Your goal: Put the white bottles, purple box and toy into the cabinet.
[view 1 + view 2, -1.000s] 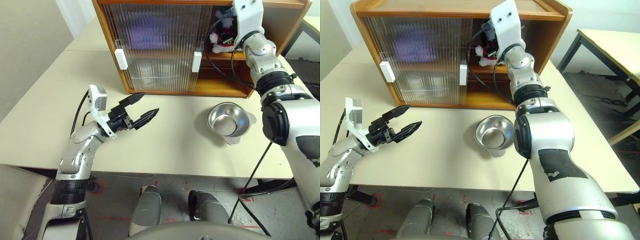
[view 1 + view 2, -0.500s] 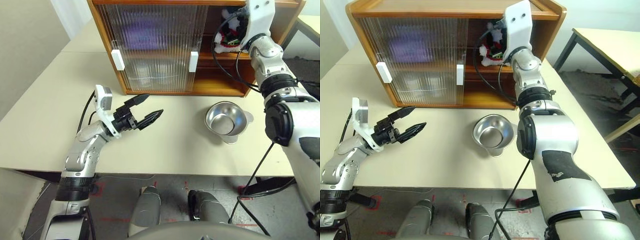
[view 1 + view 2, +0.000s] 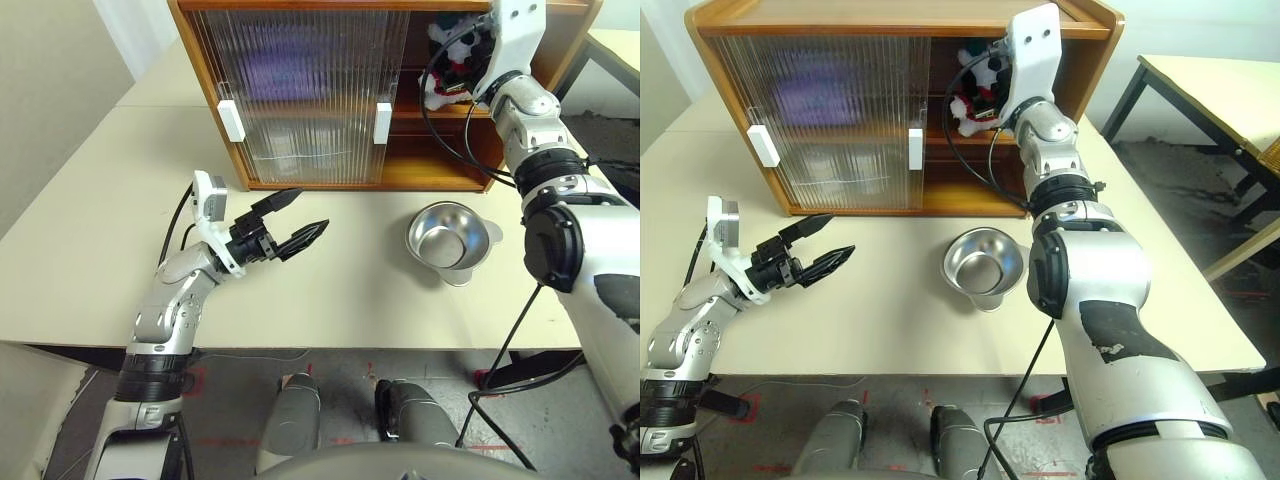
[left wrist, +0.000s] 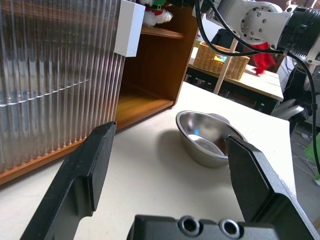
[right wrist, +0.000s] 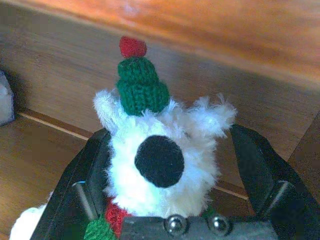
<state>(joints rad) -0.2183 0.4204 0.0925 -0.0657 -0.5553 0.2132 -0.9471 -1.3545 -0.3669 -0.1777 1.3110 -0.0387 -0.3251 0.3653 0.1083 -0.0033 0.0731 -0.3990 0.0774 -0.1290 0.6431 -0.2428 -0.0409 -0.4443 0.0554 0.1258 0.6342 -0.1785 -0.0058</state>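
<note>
Beige tabletop (image 3: 350,300) filled the foreground, with the wooden cabinet (image 3: 300,8) at twelve o'clock and a steel bowl (image 3: 452,241) near the table's three o'clock side. Ribbed sliding doors (image 3: 300,90) covered the cabinet's left part; a purple blur behind the upper panel was probably the purple box (image 3: 290,62), and a pale shape behind the lower panel could not be identified as the white bottles.

The toy (image 5: 160,160) stood on the upper shelf (image 3: 985,135) in the open right bay. It appeared light, soft and compressible, unlikely to slip or break, and best taken across the head or body. In the right wrist view the right gripper (image 5: 170,180) had its two black fingers spread wide to either side of the toy's head; whether the pads touched the fur could not be told, and the toy seemed to rest on the shelf by itself.

The left gripper (image 3: 290,222) hovered over the table at nine o'clock, jaws apart and empty.

Room for movement in the bay was narrow: the cabinet's top board lay just above the toy's hat, the door edge with its white handle (image 3: 383,117) at nine o'clock and the side wall at three o'clock. The bay's open front looked like the free way out for the right arm, with open tabletop below.
</note>
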